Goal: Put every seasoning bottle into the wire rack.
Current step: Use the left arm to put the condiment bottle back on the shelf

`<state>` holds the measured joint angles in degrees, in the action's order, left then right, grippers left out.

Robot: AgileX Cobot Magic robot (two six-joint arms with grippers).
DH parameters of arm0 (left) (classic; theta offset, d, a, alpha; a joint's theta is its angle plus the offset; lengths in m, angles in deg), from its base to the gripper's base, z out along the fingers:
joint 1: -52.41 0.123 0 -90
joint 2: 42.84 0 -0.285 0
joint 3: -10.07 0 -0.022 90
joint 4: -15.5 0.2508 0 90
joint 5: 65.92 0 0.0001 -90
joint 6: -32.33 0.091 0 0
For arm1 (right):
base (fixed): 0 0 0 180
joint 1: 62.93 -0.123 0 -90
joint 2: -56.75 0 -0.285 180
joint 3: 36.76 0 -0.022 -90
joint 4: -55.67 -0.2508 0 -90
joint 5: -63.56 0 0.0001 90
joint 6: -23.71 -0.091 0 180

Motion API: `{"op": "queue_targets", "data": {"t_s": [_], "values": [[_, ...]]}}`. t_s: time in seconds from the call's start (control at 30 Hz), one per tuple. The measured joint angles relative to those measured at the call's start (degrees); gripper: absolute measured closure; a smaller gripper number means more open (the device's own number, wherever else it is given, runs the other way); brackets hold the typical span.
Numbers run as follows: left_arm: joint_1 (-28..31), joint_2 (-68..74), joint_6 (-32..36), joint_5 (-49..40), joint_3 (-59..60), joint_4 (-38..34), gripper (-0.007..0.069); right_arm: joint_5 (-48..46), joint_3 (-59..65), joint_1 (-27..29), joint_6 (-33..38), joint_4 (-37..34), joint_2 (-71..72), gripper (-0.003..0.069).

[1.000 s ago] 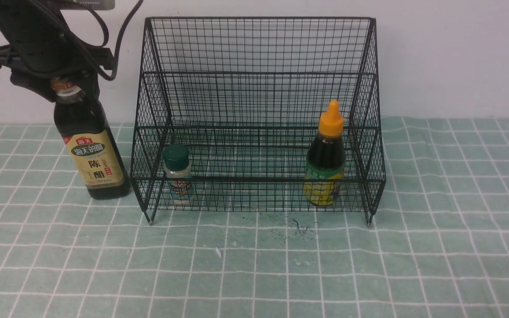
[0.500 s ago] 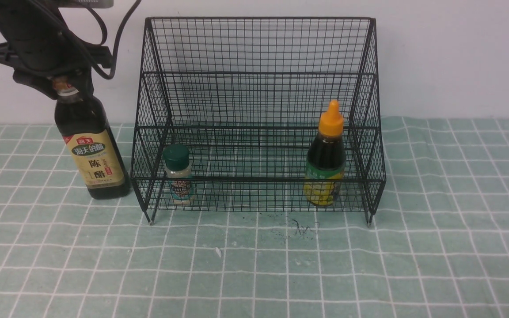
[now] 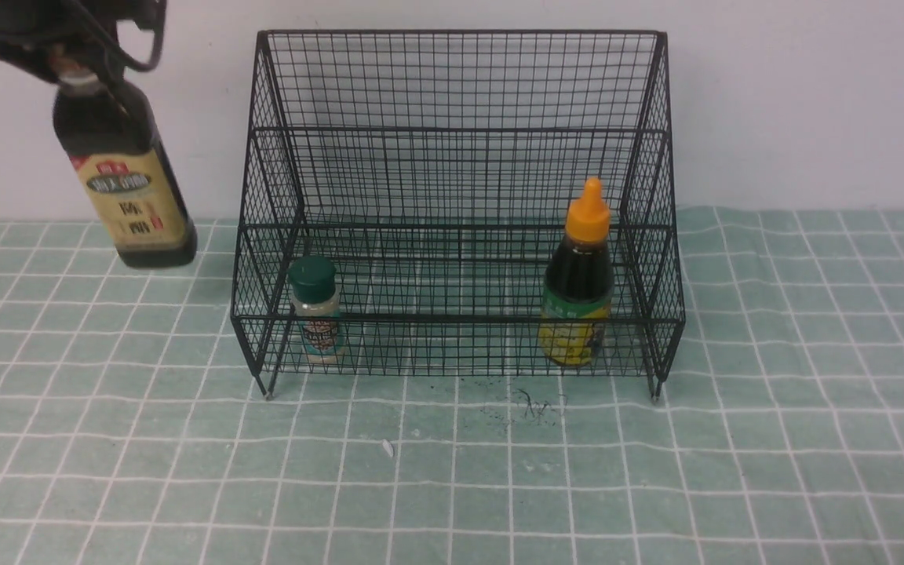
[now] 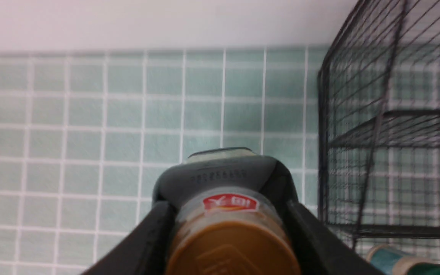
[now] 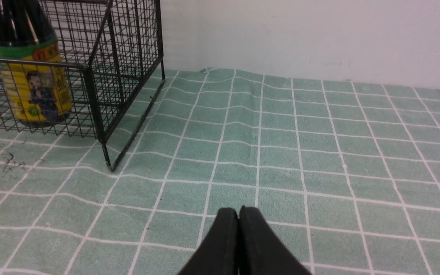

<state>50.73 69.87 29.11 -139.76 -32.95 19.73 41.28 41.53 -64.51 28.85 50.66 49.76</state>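
we've got two of three in: shaker jar (image 3: 315, 310) and orange-cap bottle (image 3: 577, 290) stand in the wire rack (image 3: 460, 78), the vinegar bottle (image 3: 126, 188) hangs under our left tool (image 4: 227, 229), clamped at the neck, outside the rack, and the right tool (image 5: 239, 236) sits pinched together, empty.

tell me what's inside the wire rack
In the wire rack, lower tier: a green-capped shaker jar at left, an orange-capped bottle at right. Nothing shows on the upper tier. The mesh partly veils both labels.

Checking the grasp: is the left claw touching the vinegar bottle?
Touching. Left wrist view shows the left claw pressed against both sides of the vinegar bottle at its neck.
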Motion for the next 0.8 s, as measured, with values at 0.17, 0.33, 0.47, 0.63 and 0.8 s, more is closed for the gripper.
{"op": "queue_targets", "data": {"t_s": [0.17, 0.33, 0.47, 0.63, 0.8], "values": [[-0.19, -5.76, 0.00, -0.18, -2.26, -1.77, 0.0304, 0.00, 0.00, 0.00, 0.00, 0.00, 0.00, 0.0672], [-2.03, -7.50, -0.11, -0.24, -4.90, -2.30, 0.0304, 0.00, 0.00, 0.00, 0.00, 0.00, 0.00, 0.0672], [-5.82, -8.13, -0.42, -0.24, -7.01, -2.35, 0.0304, 0.00, 0.00, 0.00, 0.00, 0.00, 0.00, 0.0672], [-10.22, -7.59, -0.54, -0.24, -7.19, -2.93, 0.0304, 0.00, 0.00, 0.00, 0.00, 0.00, 0.00, 0.0672], [-13.98, -5.92, -1.48, -0.24, -7.19, -3.88, 0.0304, 0.00, 0.00, 0.00, 0.00, 0.00, 0.00, 0.0672]]}}
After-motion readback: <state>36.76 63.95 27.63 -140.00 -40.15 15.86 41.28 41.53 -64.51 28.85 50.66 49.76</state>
